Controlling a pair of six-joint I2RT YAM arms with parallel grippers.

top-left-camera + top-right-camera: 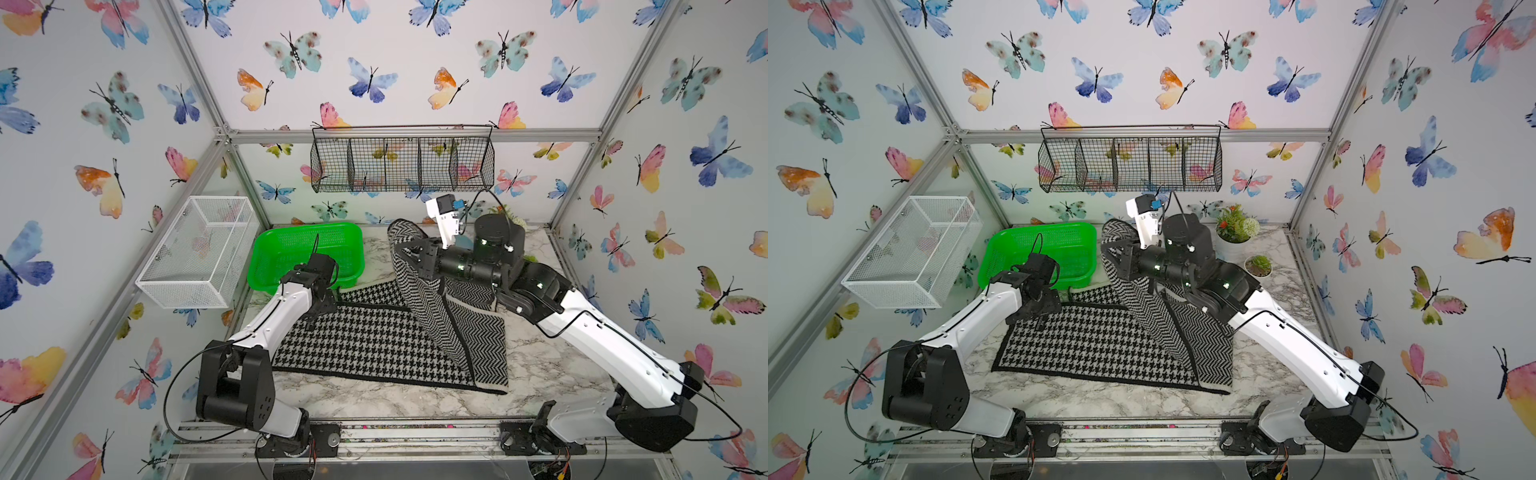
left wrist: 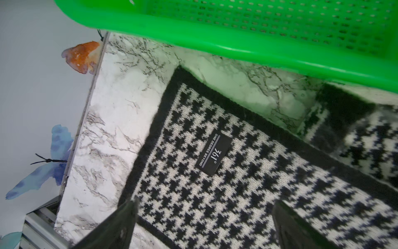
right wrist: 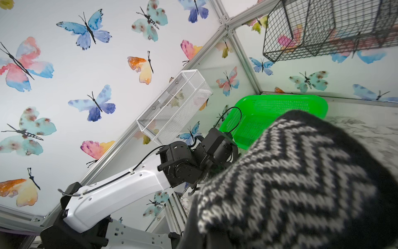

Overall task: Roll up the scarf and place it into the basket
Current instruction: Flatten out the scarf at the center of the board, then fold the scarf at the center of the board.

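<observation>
Left wrist view: hovers left tool (image 2: pixel 204 215), spread wide, empty, over scarf (image 2: pixel 237 185) corner just beside basket (image 2: pixel 237 44). Grips raised scarf end in clamped right tool (image 1: pixel 402 248). Seems early rolling; next needs laying that end over.

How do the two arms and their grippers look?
The left arm and right arm have white shells and black boxy joints, each with a thin black cable. The left gripper and right gripper are black. Small lights glow on the right arm's joints.
</observation>
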